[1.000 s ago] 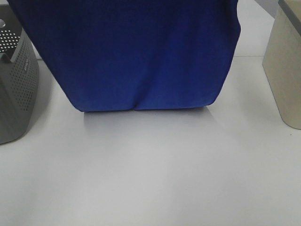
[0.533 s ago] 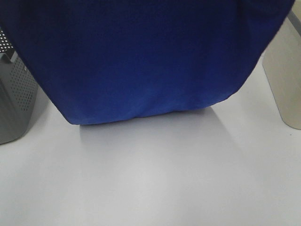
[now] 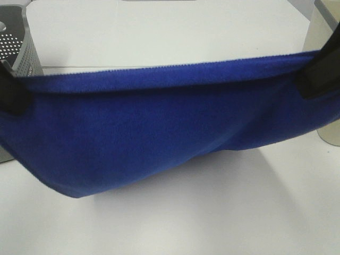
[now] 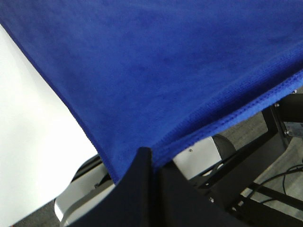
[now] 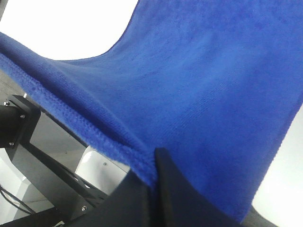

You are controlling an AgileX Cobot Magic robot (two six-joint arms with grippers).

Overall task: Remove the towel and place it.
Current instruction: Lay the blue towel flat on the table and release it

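The deep blue towel [image 3: 159, 127] hangs stretched between my two grippers above the white table [image 3: 175, 212], its stitched top hem running nearly level and its lower part sagging toward the table. My left gripper [image 3: 9, 93] is shut on the towel's left top corner at the left edge of the high view. My right gripper [image 3: 319, 79] is shut on the right top corner. In the left wrist view the black fingers [image 4: 144, 175] pinch the hem of the towel [image 4: 156, 71]. In the right wrist view the fingers [image 5: 158, 175] pinch the towel's [image 5: 203, 80] hem likewise. No white tag shows.
A grey perforated basket [image 3: 18, 48] stands at the far left behind the towel. A beige bin [image 3: 324, 48] stands at the far right, close to my right gripper. White table surface shows in front of and behind the towel.
The towel's top edge has dropped from out of view into the frame. Both grippers now show at its corners. The cloth now spreads wider and sags nearer the front.
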